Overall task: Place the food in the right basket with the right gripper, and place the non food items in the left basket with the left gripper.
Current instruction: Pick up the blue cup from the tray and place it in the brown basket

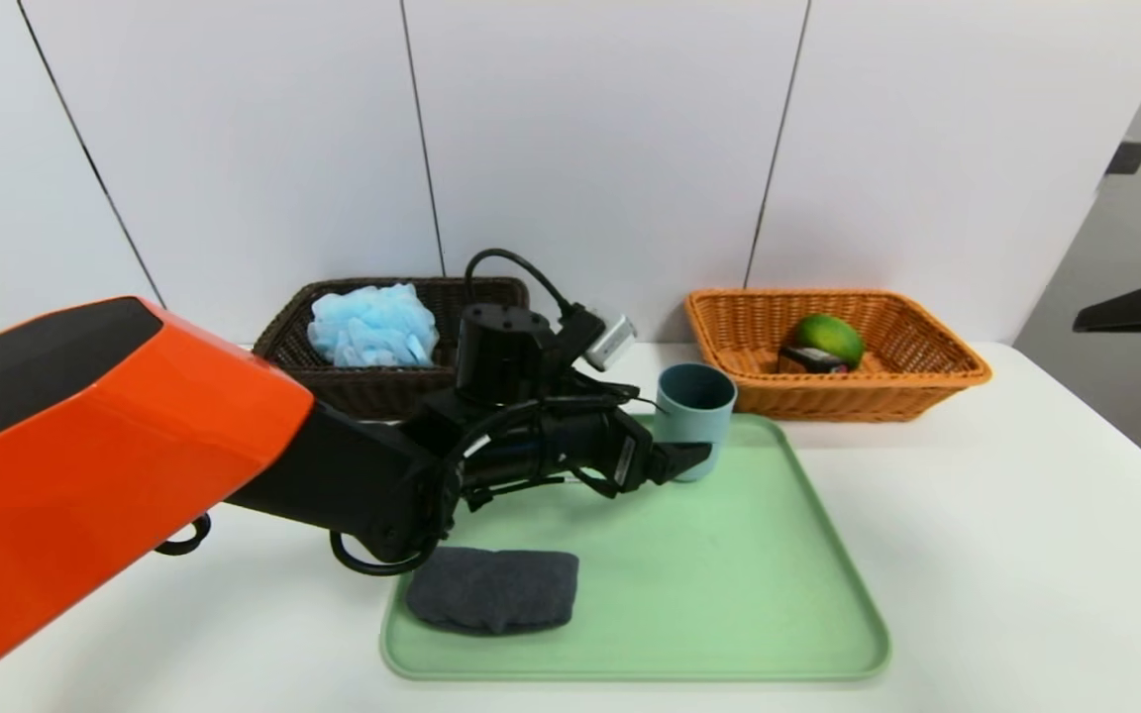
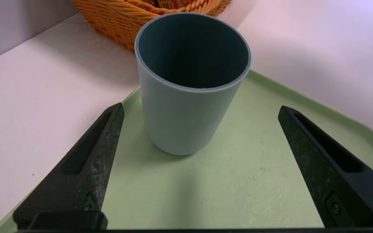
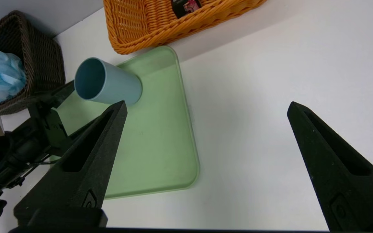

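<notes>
1. Right, food side looks done: green fruit and black box sit in the orange basket, beyond the cup from the left gripper's fingertips.
2. Left gripper is at work over the tray: fingers spread wide, holding nothing, blue cup upright just ahead, between the fingertip lines.
3. Bath puff is in the brown basket, behind the left arm as the head camera sees it.
4. Left to do: cup, then grey towel, which lies on the tray on the robot's side of those fingers.
5. Right gripper is parked off the tray's right side, fingers wide, empty.
6. Edges: cup stands near the tray's far rim, with the orange basket just past it. Open tray on the near side; I'd lift before swinging left.
</notes>
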### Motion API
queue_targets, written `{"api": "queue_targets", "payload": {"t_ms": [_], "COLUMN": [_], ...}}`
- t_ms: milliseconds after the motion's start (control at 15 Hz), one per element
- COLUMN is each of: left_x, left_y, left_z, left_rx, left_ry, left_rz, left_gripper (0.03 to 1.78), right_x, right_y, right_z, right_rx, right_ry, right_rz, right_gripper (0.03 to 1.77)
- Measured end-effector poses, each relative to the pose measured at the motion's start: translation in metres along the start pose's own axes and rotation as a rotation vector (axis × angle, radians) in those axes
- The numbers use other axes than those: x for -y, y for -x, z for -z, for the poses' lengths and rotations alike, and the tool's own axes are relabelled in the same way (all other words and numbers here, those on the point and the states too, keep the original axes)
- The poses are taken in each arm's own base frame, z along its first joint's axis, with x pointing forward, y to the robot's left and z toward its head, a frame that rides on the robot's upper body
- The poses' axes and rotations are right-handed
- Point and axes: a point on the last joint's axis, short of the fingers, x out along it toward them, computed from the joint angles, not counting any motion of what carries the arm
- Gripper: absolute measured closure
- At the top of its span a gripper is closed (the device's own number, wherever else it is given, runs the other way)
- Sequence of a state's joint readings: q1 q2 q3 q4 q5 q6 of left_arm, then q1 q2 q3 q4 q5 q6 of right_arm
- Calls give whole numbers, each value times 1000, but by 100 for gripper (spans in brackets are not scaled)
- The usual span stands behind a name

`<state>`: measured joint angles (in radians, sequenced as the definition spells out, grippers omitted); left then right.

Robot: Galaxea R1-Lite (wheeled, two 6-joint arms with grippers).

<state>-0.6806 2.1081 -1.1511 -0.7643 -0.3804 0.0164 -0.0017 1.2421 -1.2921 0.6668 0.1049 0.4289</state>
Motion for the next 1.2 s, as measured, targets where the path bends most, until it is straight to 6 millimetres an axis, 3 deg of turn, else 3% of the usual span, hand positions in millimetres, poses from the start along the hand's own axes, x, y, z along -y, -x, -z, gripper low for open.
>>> {"api": "queue_targets", "payload": {"t_ms": [600,1200], "left_x": [-8,-17], "left_y": [-19,-39], "left_z": [15,16], "left_rx": [19,51], "left_ry": [-3,-11], "left_rz": [5,12], "left_gripper": [12,12], "right_x": [2,4], "right_y": [3,2], "right_z": [4,8], "right_rx": [1,-13], "right_ry": [19,21], "right_rz": [-4,2], "right_gripper": [9,9]}}
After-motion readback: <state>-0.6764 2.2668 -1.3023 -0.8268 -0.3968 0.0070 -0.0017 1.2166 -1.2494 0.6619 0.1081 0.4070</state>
